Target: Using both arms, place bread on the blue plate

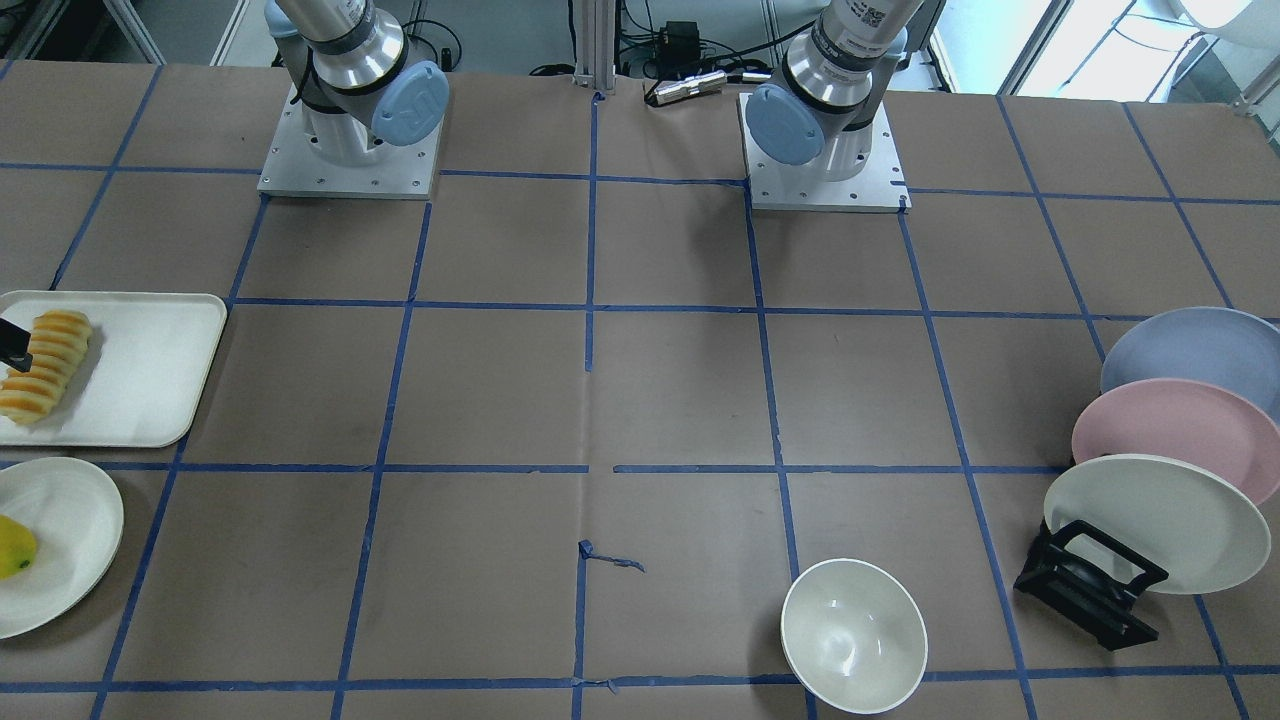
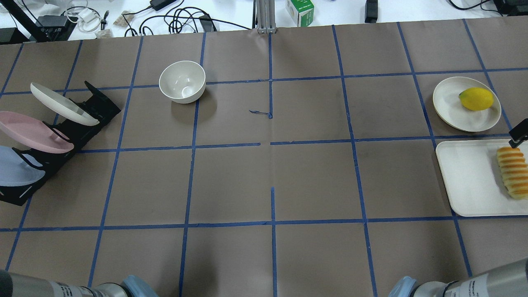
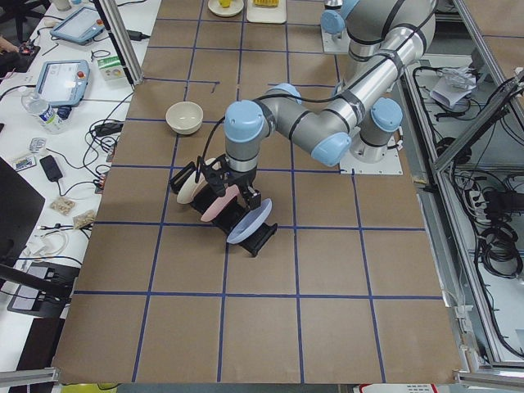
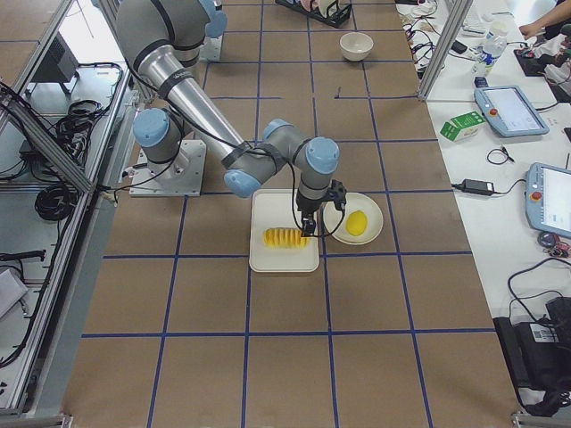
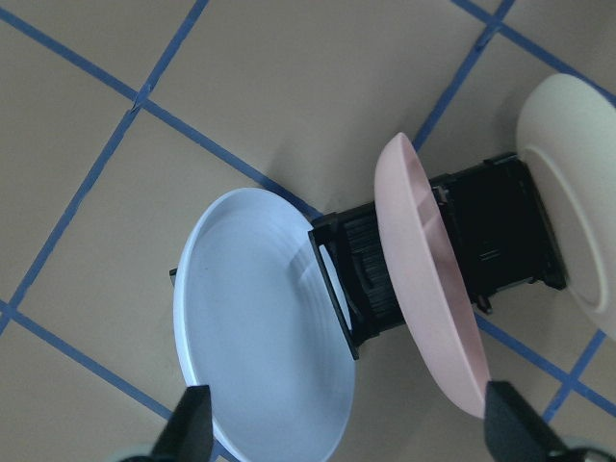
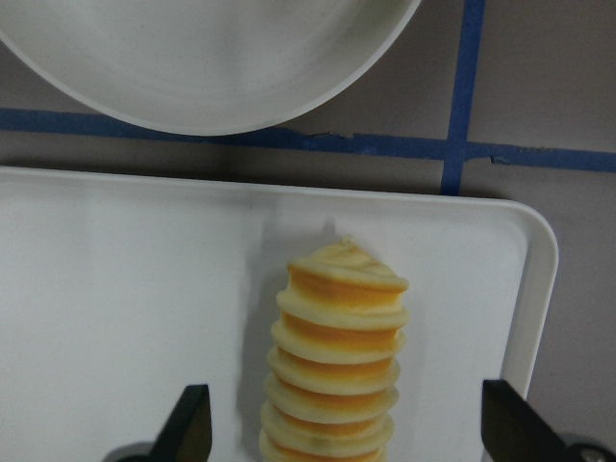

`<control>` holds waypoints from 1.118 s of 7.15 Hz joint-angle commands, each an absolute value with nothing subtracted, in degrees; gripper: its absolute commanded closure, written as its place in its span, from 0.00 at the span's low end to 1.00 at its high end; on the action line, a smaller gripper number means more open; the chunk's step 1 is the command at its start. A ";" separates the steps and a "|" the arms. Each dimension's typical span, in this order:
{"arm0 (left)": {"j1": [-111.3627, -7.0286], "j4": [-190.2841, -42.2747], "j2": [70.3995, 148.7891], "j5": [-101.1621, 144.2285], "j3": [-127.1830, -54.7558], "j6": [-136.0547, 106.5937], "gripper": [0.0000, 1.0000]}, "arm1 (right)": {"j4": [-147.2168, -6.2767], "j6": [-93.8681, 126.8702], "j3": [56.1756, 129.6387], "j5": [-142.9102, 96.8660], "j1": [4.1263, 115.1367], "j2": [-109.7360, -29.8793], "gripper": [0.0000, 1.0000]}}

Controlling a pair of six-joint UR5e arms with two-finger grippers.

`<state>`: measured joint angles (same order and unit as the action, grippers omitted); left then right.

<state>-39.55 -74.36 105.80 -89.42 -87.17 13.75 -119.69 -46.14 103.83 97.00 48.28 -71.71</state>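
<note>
The bread [image 6: 337,346], a ridged yellow-orange loaf, lies on a white tray [image 6: 115,318] at the table's right end; it also shows in the overhead view [image 2: 513,167] and the front view [image 1: 45,365]. My right gripper [image 6: 346,433] is open, its fingers on either side of the loaf's near end. The blue plate [image 5: 260,327] stands tilted in a black rack [image 2: 95,107] at the table's left end, also seen from the front [image 1: 1190,350]. My left gripper [image 5: 351,438] is open and hangs above the blue plate and the pink plate [image 5: 423,289].
An off-white plate [image 1: 1160,520] stands in the same rack past the pink one. A white bowl [image 2: 182,81] sits on the far side of the table. A small white plate [image 2: 449,107] with a yellow-green fruit [image 2: 476,99] lies beside the tray.
</note>
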 commanded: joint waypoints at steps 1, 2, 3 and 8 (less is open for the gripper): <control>-36.66 -73.13 109.94 -90.52 -87.80 14.33 0.00 | -119.97 -46.23 103.63 99.56 47.82 -68.04 0.00; -36.65 -73.21 110.30 -93.92 -87.72 14.33 0.00 | -119.97 -45.80 103.62 100.28 47.81 -66.81 0.00; -36.56 -73.30 110.39 -94.65 -87.80 14.33 0.07 | -119.97 -45.53 103.80 100.37 47.81 -66.27 0.00; -36.65 -73.92 109.86 -94.31 -87.71 14.24 0.62 | -119.97 -44.83 103.97 101.78 47.81 -64.34 0.01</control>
